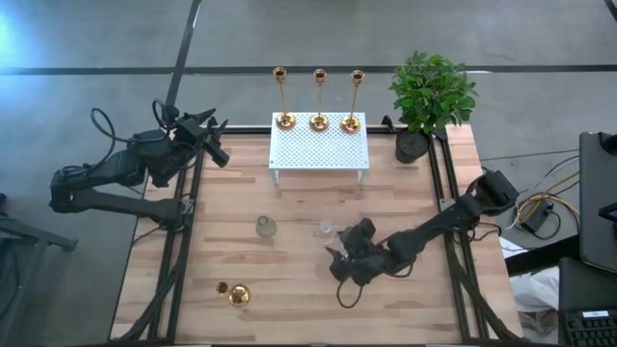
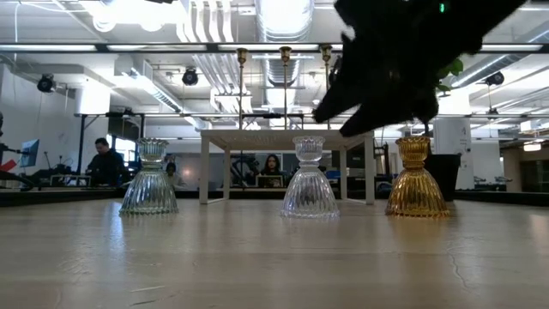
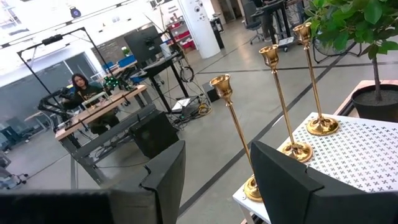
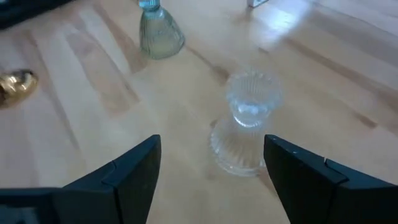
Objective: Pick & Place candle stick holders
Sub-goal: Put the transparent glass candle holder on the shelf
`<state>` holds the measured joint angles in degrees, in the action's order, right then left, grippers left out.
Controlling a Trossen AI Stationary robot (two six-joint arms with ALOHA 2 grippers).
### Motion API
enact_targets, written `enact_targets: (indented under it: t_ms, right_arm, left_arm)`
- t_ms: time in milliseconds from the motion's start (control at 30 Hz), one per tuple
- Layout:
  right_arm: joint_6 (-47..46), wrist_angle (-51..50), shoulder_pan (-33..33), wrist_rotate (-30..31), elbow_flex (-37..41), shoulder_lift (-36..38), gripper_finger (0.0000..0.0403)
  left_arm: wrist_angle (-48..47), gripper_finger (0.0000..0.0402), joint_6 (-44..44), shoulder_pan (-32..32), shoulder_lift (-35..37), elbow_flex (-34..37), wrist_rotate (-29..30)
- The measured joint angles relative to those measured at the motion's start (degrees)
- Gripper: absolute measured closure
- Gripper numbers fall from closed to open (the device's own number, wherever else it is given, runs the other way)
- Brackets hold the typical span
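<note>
Three tall brass candle stick holders [image 1: 319, 96] stand upright in a row along the far edge of the white perforated stand [image 1: 319, 149], at the far middle of the table. Thin stems, small top cups, flared round bases: likely top-heavy and easy to tip, with hard polished metal that would slip in the claw. Best hold is probably low on the stem, just above the base.

On the wood, nearer: a clear ribbed glass holder [image 4: 244, 121], upright, squat, with a narrow waist above a fluted skirt. Judged fragile and slick; the waist looks the surest place to pinch. A greenish glass holder [image 1: 266, 228] stands to its left, a smooth brass holder [image 1: 238, 295] near the left front.

Right gripper [image 4: 211, 168] sits low over the table, fingers apart, the clear glass holder ahead of them and untouched. Left gripper [image 3: 214, 177] waits at the far left, fingers apart, empty, facing the brass row.

Potted plant [image 1: 431, 96] at far right.
</note>
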<state>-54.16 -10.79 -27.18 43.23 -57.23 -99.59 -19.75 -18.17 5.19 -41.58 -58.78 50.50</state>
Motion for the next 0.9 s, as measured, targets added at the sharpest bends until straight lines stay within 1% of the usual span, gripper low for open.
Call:
enact_targets:
  t_ms: [133,200,367,500,667,900]
  right_arm:
    - [7.14,9.72,0.75,0.41,4.88,-0.04,0.0127]
    - [9.61,12.21,1.36,0.21,6.27,0.02,0.0133]
    - [10.44,13.63,3.81,-0.4,8.4,0.04,0.0147]
    - [12.65,16.11,5.39,-4.81,8.42,0.11,0.0156]
    - [13.87,16.15,7.12,-6.26,8.25,0.1,0.0165]
    - [14.69,16.14,8.73,-11.28,7.97,0.17,0.0177]
  left_arm:
    - [-0.04,0.0214,-0.11,0.0,-0.2,0.0,0.0]
    - [-0.04,0.0214,-0.52,0.0,-0.37,0.0,0.0]
    - [-0.04,0.0214,-3.22,0.0,-0.92,0.0,0.0]
    - [-0.02,0.0214,-3.17,0.0,-1.39,0.0,0.0]
    - [0.0,0.0214,-2.75,0.0,-2.27,0.0,0.0]
    - [0.0,0.0214,-2.71,0.0,-3.19,0.0,0.0]
